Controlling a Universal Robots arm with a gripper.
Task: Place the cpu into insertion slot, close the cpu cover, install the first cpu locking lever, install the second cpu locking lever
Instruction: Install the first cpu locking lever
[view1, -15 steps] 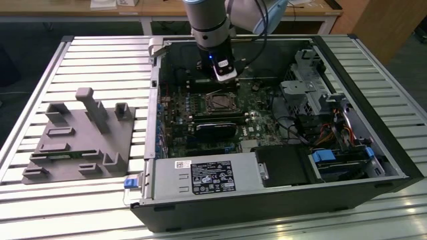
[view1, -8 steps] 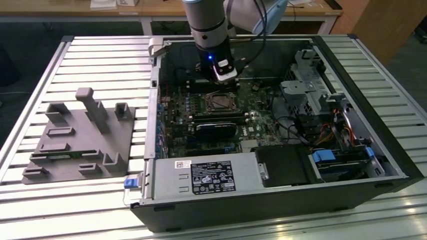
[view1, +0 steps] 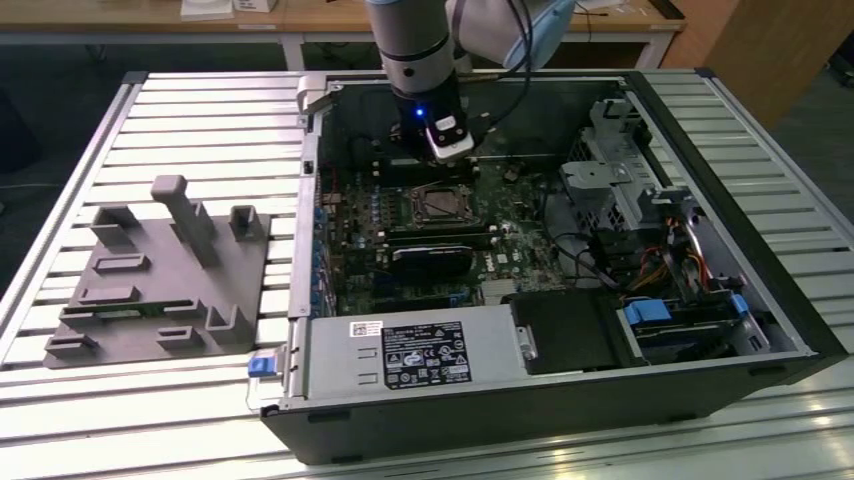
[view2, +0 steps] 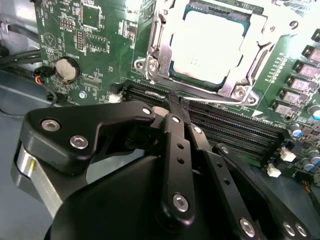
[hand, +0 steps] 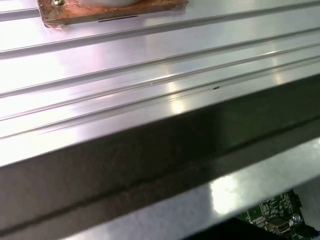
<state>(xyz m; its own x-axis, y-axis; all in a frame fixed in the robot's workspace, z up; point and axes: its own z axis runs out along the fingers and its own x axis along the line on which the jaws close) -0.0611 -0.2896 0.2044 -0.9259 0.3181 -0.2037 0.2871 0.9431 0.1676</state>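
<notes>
Pressed together and empty, the gripper jaws hover just beside the socket where the cpu sits under the closed cpu cover, so lever work likely needs a gentle sideways hook.

Arm upright, pincer pointing down, fingers pressed together.

Open room above the cpu cover — memory slots flank it.

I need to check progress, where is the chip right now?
The chip sits in its socket under the metal cover in the second wrist view, just beyond the pincer and memory slots.
</notes>
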